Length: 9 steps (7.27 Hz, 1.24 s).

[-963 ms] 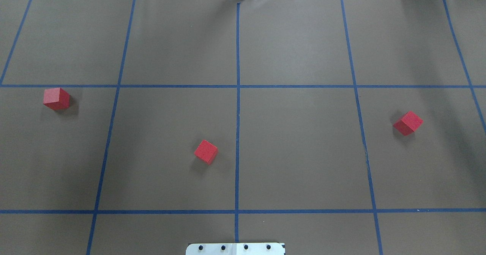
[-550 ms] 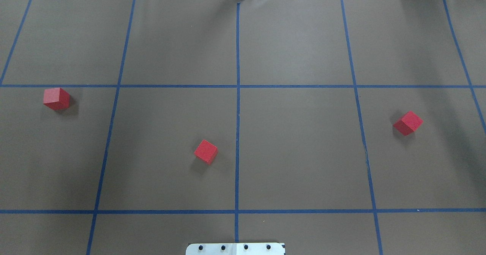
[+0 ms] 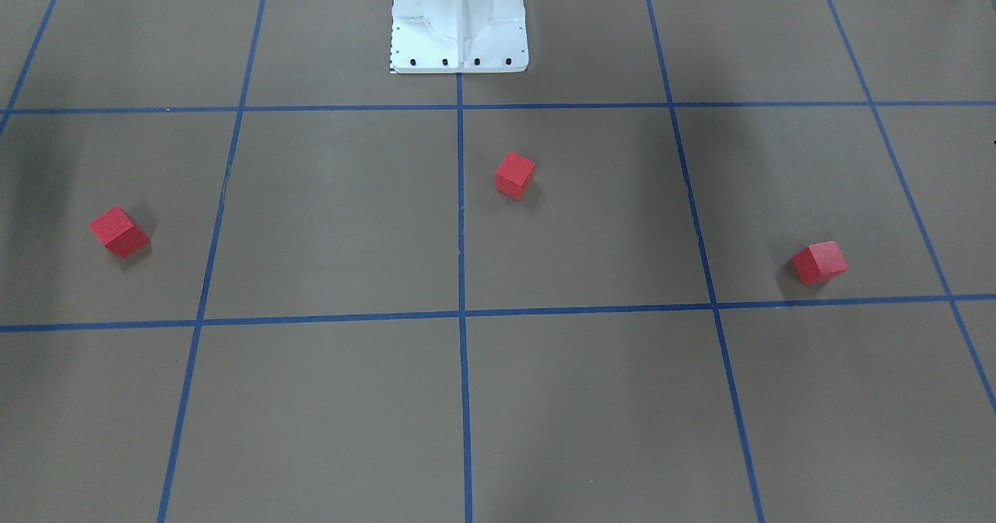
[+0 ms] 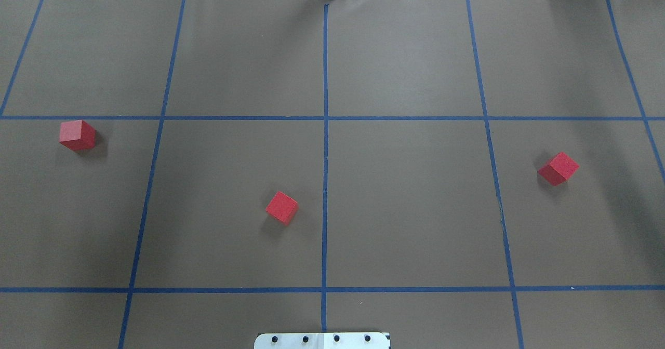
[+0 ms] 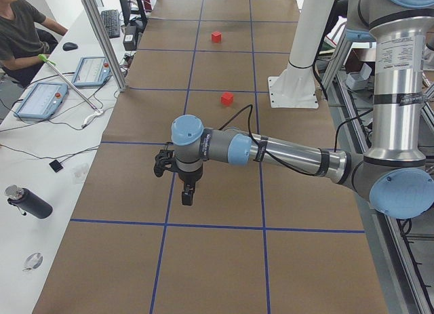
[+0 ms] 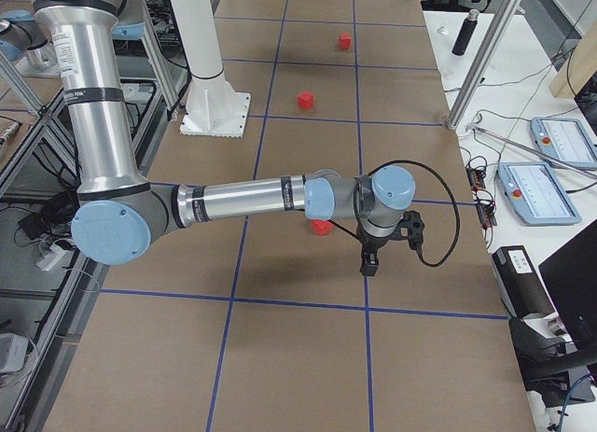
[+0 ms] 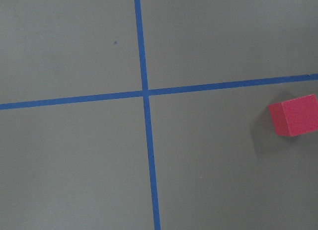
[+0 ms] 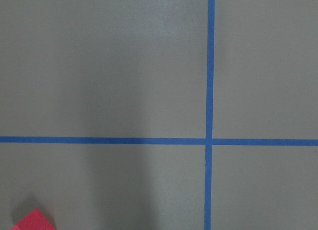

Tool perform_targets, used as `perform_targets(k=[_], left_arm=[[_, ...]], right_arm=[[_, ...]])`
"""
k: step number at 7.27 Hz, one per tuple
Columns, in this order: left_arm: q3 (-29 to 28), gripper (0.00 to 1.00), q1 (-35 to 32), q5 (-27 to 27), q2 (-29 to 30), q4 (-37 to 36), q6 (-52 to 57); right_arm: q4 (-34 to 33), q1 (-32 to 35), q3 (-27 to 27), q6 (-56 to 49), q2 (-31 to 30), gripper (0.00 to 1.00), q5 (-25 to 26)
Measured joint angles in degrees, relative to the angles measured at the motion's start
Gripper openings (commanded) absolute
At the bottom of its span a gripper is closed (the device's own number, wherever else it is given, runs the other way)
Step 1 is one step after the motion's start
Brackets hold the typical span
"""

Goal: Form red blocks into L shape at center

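Progress: nothing was yet formed; three small matte red cubes were lying apart, none touching.
Middle cube [image 4: 282,207]: seen just beside the middle blue tape line [image 4: 325,183], on the robot's left of it.
Left cube [image 4: 77,135], right cube [image 4: 558,168]: seen well apart, in outer squares.
Axis: none was offered by cubes; middle and right ones were turned diagonal to the blue grid lines [image 4: 405,118].
Left gripper [image 5: 187,195], right gripper [image 6: 369,262]: held above the brown table [image 4: 415,209]; opening could not be told.

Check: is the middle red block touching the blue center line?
Apart. The overhead view shows a clear gap between the middle block and the center line to its right.
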<state>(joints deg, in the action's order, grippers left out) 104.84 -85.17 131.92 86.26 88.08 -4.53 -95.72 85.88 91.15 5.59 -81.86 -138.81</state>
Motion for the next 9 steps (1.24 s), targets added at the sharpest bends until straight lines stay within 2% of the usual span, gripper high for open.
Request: perform_targets(k=[3, 7, 9], left_arm=[[-0.05, 1.0, 0.0, 0.6, -0.23, 0.07, -0.21], [0.03, 1.0, 0.0, 4.38, -0.29, 0.08, -0.51], [0.14, 1.0, 0.0, 4.55, -0.23, 0.08, -0.82]], right_arm=[[0.27, -0.1, 0.19, 0.02, -1.08, 1.0, -0.74], [0.95, -1.65, 0.3, 0.04, -1.42, 1.0, -0.78], [5.47, -3.34, 0.36, 0.24, -2.55, 1.0, -0.79]])
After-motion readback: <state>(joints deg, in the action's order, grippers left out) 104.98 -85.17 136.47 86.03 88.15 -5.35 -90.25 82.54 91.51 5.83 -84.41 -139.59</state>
